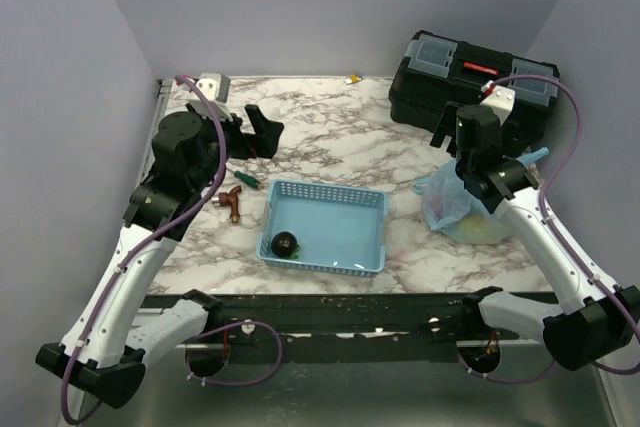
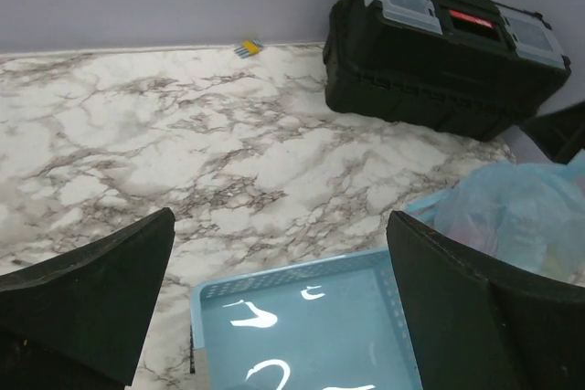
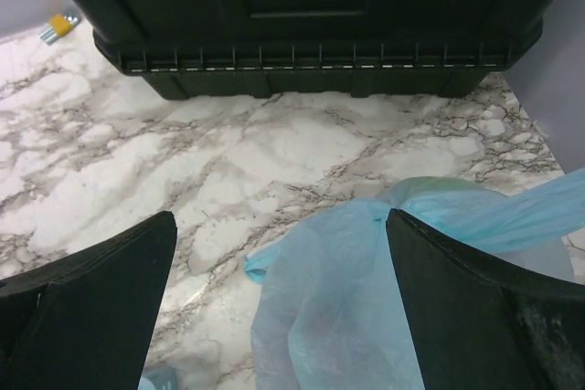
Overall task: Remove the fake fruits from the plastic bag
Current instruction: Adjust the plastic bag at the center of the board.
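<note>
Nearest to you, the light-blue latticed basket (image 1: 325, 195) sits mid-table on the marble-patterned table (image 1: 330, 137), and a dark round plum (image 1: 285, 243) lies in its near left corner. Just left of the basket you have two small stray items on the marble, a copper-brown fitting (image 1: 232, 203) and a green-handled piece (image 1: 246, 179) a little beyond it. To the right of the basket, just beside its far right corner, the plastic bag (image 1: 447, 197) rests crumpled on the table. The fake fruits (image 1: 482, 228) are inside it, and from above you can make them out only as a pale yellow-green blur through the film, so which fruit is which cannot be told. Your right gripper (image 3: 279, 223) hangs over the bag's far side with its jaws spread wide, gripping nothing. In the right wrist view, the bag's blue film lies below and between the fingers, and you cannot tell whether they touch it. Your left gripper (image 2: 281, 219) is up over the table beyond the basket's far left corner, jaws likewise spread wide and holding nothing. Farther back on the right stands the black toolbox (image 1: 470, 77), closed. A small yellow object (image 1: 353, 79) lies against the back wall.
</note>
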Controlling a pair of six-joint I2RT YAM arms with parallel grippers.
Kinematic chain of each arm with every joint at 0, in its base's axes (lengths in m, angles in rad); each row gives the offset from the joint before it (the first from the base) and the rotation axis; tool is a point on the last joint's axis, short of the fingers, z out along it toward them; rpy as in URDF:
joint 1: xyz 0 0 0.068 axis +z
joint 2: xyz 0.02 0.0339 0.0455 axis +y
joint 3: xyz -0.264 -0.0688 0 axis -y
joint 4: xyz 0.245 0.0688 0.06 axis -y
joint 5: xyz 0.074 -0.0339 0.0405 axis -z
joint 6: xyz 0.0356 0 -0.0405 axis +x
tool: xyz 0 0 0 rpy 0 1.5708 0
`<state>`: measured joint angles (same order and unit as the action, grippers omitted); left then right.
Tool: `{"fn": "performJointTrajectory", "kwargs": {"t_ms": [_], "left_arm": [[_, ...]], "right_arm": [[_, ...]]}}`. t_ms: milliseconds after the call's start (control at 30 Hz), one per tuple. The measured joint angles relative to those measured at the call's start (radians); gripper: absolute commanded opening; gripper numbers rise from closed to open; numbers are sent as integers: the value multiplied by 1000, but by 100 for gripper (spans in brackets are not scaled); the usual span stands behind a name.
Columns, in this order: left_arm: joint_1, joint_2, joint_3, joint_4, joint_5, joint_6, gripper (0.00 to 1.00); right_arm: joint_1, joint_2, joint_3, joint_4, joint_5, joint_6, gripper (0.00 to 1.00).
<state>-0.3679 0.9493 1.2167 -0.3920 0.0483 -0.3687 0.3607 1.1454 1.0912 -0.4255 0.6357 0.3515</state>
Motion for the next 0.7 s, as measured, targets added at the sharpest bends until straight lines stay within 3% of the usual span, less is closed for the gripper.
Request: {"fn": "performJointTrajectory", "kwargs": {"t_ms": [267,400,700], "left_arm": [[-236,-3,-28,12,-59,77,99],[-338,-42,-125,39,-71,129,99],[-361,-60,-160,67,-90,190,99]], "right_arm": [[0,4,39,-56,11,45,100],[0,4,37,-104,21,61,100],[0,-48,-49,-162,34,106,100]]}}
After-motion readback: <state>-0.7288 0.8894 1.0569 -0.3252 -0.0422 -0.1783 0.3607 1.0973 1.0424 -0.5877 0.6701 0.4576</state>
